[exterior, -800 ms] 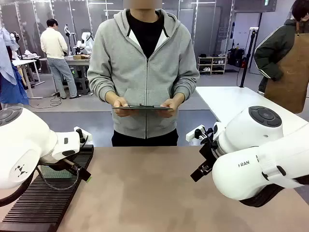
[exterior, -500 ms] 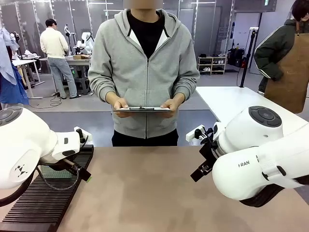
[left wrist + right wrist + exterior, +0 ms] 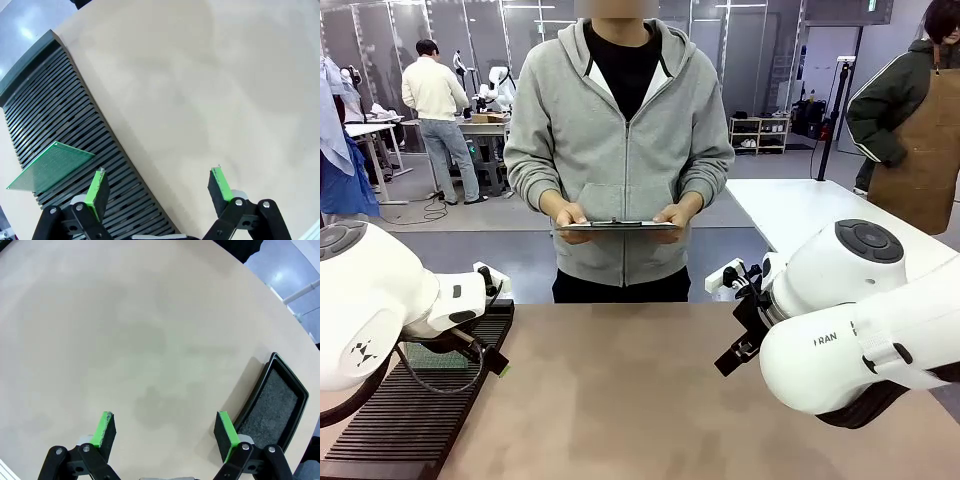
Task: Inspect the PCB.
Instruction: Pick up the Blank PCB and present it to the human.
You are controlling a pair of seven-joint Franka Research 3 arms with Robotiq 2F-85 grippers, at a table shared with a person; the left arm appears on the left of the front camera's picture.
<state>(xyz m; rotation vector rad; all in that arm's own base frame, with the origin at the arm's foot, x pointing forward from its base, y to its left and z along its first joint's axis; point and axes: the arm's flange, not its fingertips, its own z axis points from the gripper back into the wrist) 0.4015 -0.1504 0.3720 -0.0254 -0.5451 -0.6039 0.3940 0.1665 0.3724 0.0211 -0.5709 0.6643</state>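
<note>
Left gripper [image 3: 159,172]: fingers spread wide and empty, over the line where the black slotted rack [image 3: 60,100] meets the tan tabletop [image 3: 200,75]. The PCB [image 3: 50,167], a green perforated board, stands tilted in the rack's slots, near one green-padded finger but outside the gap between the two. Right gripper [image 3: 165,415]: fingers likewise spread and empty above bare tabletop, with a shallow black tray [image 3: 272,405] lying just beside one finger. At the far side, a person [image 3: 620,130] holds a clipboard [image 3: 615,224] level.
</note>
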